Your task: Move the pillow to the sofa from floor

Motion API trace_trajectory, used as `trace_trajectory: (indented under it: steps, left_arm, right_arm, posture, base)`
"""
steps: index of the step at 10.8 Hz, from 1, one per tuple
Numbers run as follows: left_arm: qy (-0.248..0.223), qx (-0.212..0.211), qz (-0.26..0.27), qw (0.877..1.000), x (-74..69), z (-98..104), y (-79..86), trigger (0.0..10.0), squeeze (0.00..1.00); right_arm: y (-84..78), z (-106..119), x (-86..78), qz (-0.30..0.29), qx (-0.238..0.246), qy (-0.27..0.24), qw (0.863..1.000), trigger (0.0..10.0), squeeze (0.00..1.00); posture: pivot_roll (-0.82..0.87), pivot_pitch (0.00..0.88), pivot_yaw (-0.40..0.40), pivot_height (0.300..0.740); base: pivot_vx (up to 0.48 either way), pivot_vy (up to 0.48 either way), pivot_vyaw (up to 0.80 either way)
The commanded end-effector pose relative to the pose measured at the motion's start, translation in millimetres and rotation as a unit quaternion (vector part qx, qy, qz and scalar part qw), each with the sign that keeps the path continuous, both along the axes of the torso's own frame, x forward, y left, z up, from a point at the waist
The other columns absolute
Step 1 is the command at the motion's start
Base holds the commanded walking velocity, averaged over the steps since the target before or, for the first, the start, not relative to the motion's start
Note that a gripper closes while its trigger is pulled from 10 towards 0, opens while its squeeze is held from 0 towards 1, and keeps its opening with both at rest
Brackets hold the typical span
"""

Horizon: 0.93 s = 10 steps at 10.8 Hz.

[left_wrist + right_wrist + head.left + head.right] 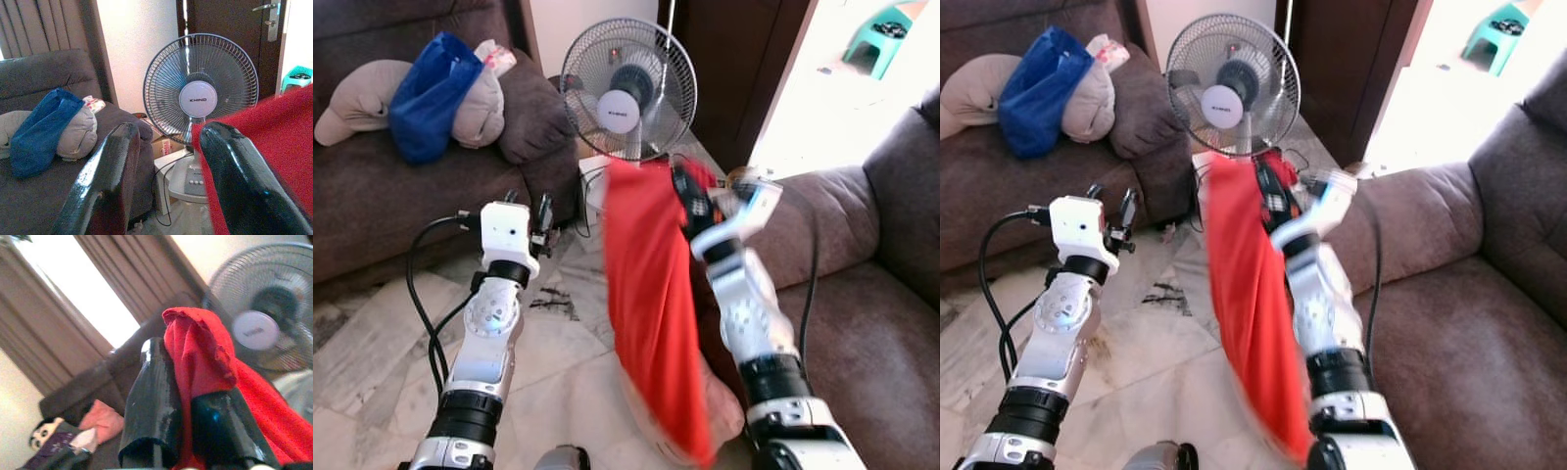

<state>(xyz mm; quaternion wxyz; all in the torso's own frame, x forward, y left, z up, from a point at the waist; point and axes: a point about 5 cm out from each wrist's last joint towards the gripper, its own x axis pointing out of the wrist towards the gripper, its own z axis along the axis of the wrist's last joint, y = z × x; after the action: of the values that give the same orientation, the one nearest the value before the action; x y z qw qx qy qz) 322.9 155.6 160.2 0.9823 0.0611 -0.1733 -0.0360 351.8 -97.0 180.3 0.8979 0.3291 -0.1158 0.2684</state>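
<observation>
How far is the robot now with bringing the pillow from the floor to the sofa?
Done: the red cloth is off the floor, hanging from the right gripper, which is shut on its top corner. In hand: it hangs between the fan and the sofa on the robot's right. Left: picking the pillow up from the floor, setting it on the sofa seat and letting go. The left gripper is open and holds nothing.

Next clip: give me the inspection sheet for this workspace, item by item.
Surface: pale marble-patterned floor with dark scuffs.
Job's things: red cloth hangs lifted; pale pillow lies on the floor; brown sofa on the right.
Clutter: blue bag and beige cushions on the far couch.
Grippers: right gripper shut on the red cloth's top edge; left gripper open, holding nothing.
Cables: black cable loops beside the left arm.
Surroundings: standing fan, dark door, green stool.
</observation>
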Motion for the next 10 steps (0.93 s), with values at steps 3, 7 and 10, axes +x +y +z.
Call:
trace_trajectory:
  steps: [3,7,10]
  left_arm:
    - [-0.009,0.002,-0.001,1.0,0.8,5.8,-0.9,10.0,0.0]
    - [-0.005,0.003,-0.011,1.0,-0.7,3.9,-5.2,10.0,0.0]
    - [0.005,-0.008,-0.011,1.0,-11.6,0.3,-3.6,10.0,0.0]
  right_arm:
    - [-14.3,21.1,-2.8,0.006,-0.007,-0.058,0.998,10.0,0.0]
    - [-87.2,-31.3,-0.3,-0.207,-0.037,0.095,0.973,10.0,0.0]
    - [-101.4,-40.5,-3.6,-0.253,-0.041,0.123,0.959,10.0,0.0]
  posture:
    - [0.14,0.0,-0.047,0.74]
    - [0.14,0.009,-0.043,0.74]
    - [0.15,0.006,-0.043,0.74]
  base:
    - [0.0,0.0,0.0]
    - [0.0,0.0,0.0]
    - [0.0,0.0,0.0]
